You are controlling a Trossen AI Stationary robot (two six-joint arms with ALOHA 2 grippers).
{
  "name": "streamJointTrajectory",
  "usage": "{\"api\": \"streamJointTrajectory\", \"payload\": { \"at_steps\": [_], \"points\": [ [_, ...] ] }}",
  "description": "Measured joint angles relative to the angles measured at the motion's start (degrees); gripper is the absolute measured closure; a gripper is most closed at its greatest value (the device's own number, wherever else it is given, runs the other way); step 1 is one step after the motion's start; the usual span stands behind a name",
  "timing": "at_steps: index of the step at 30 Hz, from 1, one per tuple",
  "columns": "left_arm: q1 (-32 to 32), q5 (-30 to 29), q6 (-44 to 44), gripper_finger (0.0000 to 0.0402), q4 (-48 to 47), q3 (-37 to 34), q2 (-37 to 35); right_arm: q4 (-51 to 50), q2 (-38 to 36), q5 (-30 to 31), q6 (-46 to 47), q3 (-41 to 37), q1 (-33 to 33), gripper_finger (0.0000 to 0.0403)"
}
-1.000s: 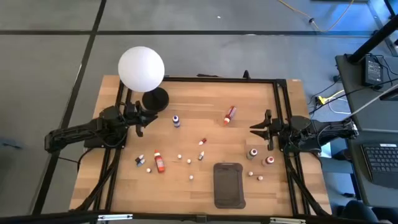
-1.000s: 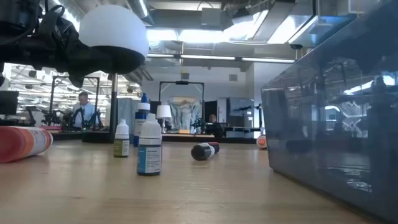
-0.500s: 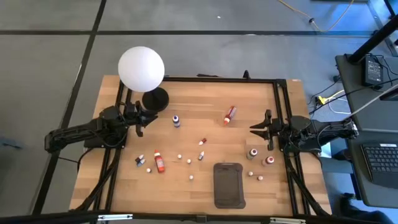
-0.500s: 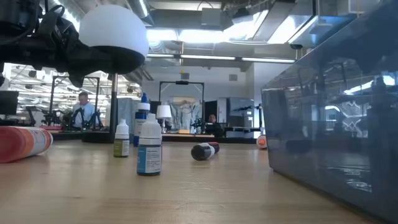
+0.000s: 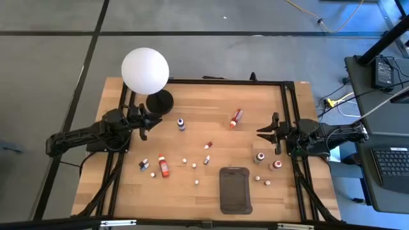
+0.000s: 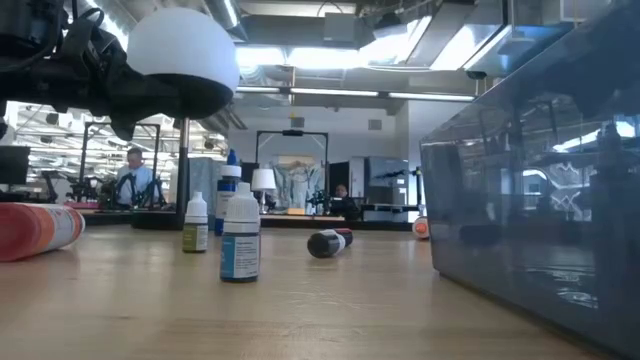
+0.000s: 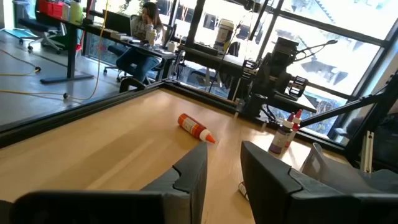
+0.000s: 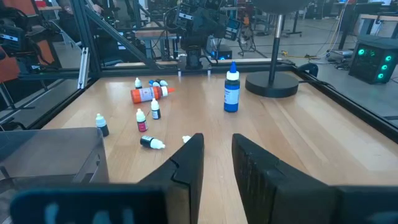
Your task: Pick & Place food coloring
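Watching both arms parked at the table's (image 5: 128,191) side edges, nothing held.

From largest to smallest on my screen: the white globe lamp (image 5: 145,70) stands on its black base (image 5: 159,101) at the far left corner, and the dark grey tray (image 5: 234,189) lies near the front edge, right of centre. My left gripper (image 5: 144,121) hangs just beside the lamp base, its fingers (image 7: 189,177) spread with a clear gap and empty; my right gripper (image 5: 270,132) sits at the right rail, fingers (image 8: 186,163) likewise apart and empty. The food coloring (image 5: 163,165) is scattered loose on the wood between the arms: a red bottle lying near the front left, another red one (image 5: 236,117) lying toward the far right, a blue bottle (image 5: 181,124) upright near the lamp base, and small ones (image 5: 260,157) close to the right gripper.
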Motion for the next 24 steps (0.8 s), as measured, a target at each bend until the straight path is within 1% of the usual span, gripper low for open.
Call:
{"api": "streamJointTrajectory", "payload": {
  "at_steps": [24],
  "points": [
    [0.0, -0.01, 0.0, 0.0308, 0.0, -0.01, 0.0, 0.0, 0.02, 0.01, 0.01, 0.0, 0.0, 0.0315]
  ]
}}
